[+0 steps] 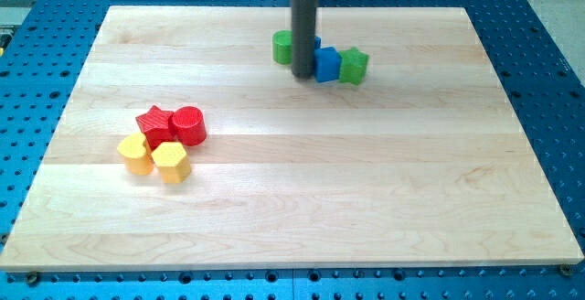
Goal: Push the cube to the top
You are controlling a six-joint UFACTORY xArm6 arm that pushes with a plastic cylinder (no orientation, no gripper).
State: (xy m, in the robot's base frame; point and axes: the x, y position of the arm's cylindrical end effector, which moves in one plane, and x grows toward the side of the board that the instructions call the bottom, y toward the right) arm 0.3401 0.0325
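My tip [303,76] stands near the view's top centre, touching the left side of a blue cube [327,64]. A green star-like block [353,65] sits against the cube's right side. A green cylinder [283,48] lies just left of and behind the rod. A second blue block [316,43] peeks out behind the rod, mostly hidden, shape unclear.
At the view's left middle a cluster sits together: a red star [154,123], a red cylinder [188,124], a yellow block [135,153] and a yellow hexagonal block [171,161]. The wooden board [366,181] lies on a blue perforated table.
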